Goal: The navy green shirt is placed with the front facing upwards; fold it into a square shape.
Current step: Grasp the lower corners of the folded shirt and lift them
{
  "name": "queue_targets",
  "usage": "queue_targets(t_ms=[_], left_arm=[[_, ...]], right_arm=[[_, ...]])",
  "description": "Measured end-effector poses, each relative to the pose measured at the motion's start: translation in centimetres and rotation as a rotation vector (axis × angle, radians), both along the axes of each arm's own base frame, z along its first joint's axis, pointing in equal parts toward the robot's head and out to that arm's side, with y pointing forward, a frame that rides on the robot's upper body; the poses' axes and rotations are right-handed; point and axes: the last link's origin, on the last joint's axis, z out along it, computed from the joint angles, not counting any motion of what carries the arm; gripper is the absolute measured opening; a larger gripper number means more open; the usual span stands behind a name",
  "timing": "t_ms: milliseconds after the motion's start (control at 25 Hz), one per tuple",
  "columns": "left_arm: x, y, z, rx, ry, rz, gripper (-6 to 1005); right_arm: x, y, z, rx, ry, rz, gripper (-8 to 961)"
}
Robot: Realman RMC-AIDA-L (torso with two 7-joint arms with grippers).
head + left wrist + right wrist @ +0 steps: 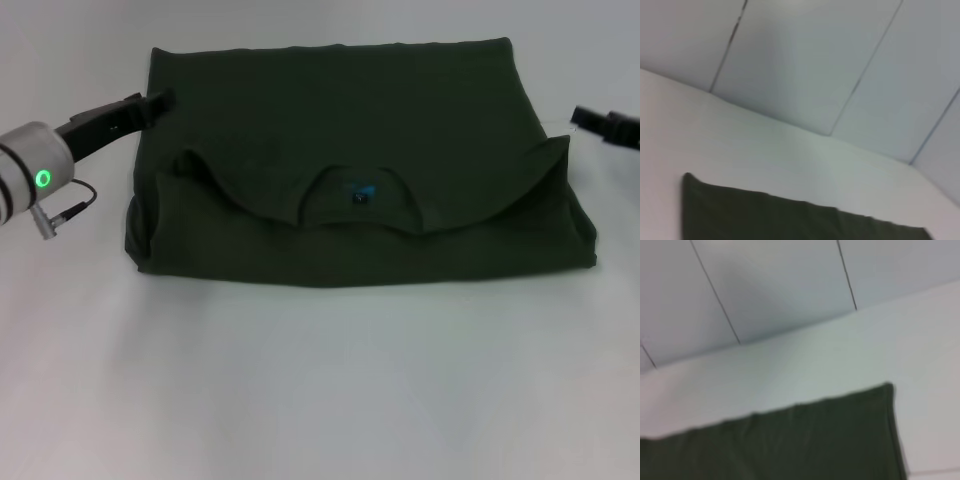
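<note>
The navy green shirt (350, 170) lies on the white table as a wide, partly folded rectangle. Its near part is doubled over, so the curved collar and the small black neck label with blue print (361, 194) face up at the centre. My left gripper (152, 102) hovers just off the shirt's far left corner. At the shirt's right edge, level with the folded shoulder, is my right gripper (588, 120), partly cut off by the picture edge. Each wrist view shows only a far edge of the shirt (790, 220) (790, 445), with no fingers in sight.
The white table (320, 390) extends wide in front of the shirt and on both sides. A pale panelled wall (805, 65) rises behind the table's far edge. A cable and plug (70, 208) hang from my left wrist.
</note>
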Motion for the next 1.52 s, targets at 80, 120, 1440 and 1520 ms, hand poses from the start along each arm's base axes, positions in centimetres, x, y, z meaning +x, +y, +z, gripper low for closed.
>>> queue_targets(t_ms=[80, 120, 1440, 1520], left_arm=[[-0.2, -0.7, 0.3, -0.010, -0.032, -0.018, 359], [-0.3, -1.1, 0.5, -0.016, -0.043, -0.031, 406], [-6.2, -9.1, -2.3, -0.240, 0.422, -0.231, 812], [-6.2, -8.8, -2.8, -0.260, 0.462, -0.231, 805]], right_arm=[[0.0, -0.4, 0.8, 0.012, 0.039, 0.025, 457], [0.0, -0.7, 1.0, 0.011, 0.055, 0.037, 497], [2.0, -7.8, 1.0, -0.199, 0.344, 0.040, 826], [2.0, -7.7, 0.9, -0.199, 0.348, 0.037, 826]])
